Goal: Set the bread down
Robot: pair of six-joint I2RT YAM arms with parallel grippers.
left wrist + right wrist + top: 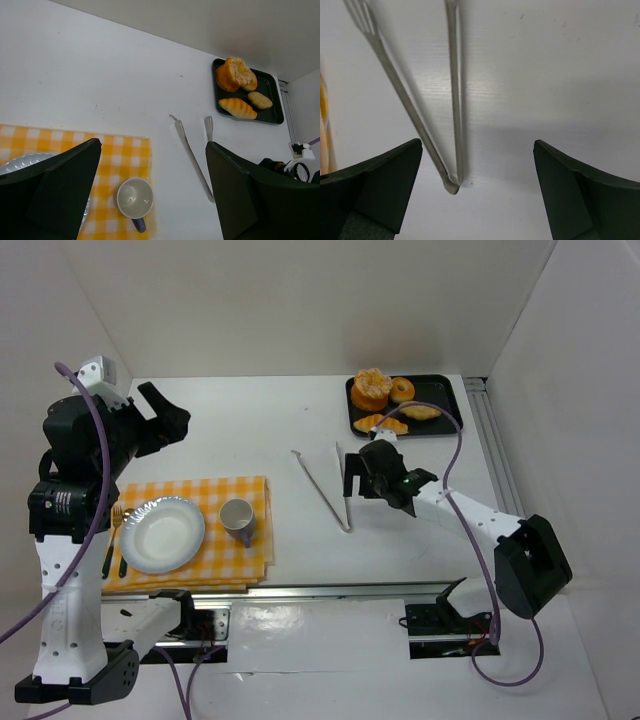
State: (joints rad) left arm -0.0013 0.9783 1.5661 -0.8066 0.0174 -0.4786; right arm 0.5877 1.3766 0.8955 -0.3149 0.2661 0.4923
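Observation:
Several breads lie on a black tray (447, 390) at the back right: a big round loaf (371, 388), a ring-shaped one (403, 389), a croissant (380, 423) and a small roll (420, 412). Metal tongs (325, 488) lie on the table mid-centre. My right gripper (346, 472) is open and empty, low over the tongs near their hinge end (452, 184), with its jaws on either side of them (478, 145). My left gripper (165, 415) is open and empty, raised at the left (153, 145). A white plate (163, 533) lies on a yellow checked cloth (245, 560).
A grey mug (237, 517) stands on the cloth to the right of the plate, and a fork (114, 530) lies to its left. White walls close in the back and both sides. The left wrist view also shows the tray (272, 107), tongs (192, 155) and mug (134, 198).

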